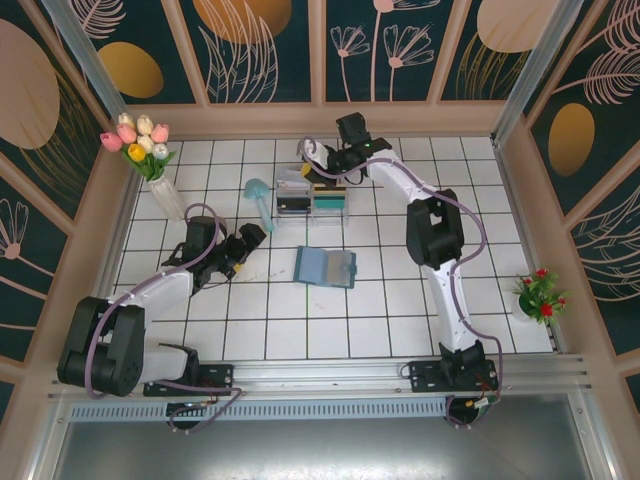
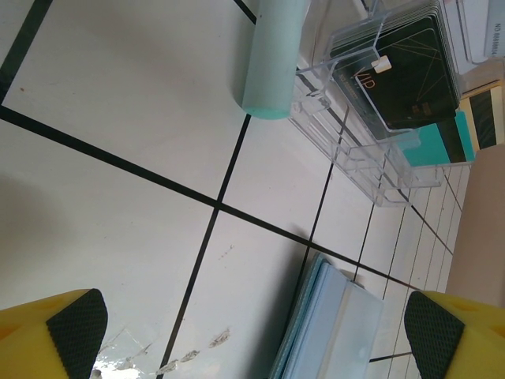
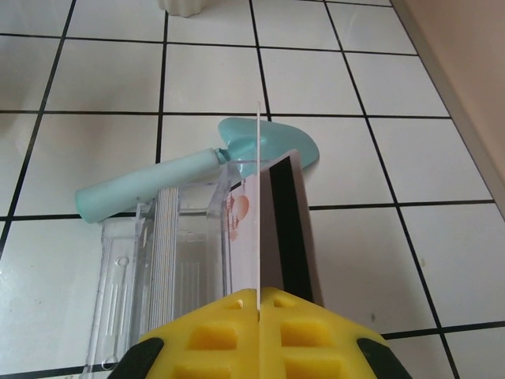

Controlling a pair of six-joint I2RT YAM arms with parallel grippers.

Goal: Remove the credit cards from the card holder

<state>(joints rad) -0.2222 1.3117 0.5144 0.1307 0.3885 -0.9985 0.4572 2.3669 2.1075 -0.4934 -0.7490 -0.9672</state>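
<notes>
One card holder (image 1: 325, 267), one clear box (image 1: 312, 200), one teal scoop (image 1: 258, 189), one vase (image 1: 168, 198).

Little for you to read here.
- Left wrist view: dark card (image 2: 410, 79) inside clear plastic box (image 2: 371, 166) carries pale capital letters near its left edge. They look like "VI" plus one more letter, seen through box wall; third letter not sure.
- Same view, top right corner: white card (image 2: 483, 28) bears line of tiny dark print, too small for you to make out.
- Right wrist view: pale card (image 3: 239, 207) behind box wall shows orange mark, blurred, not legible.
</notes>
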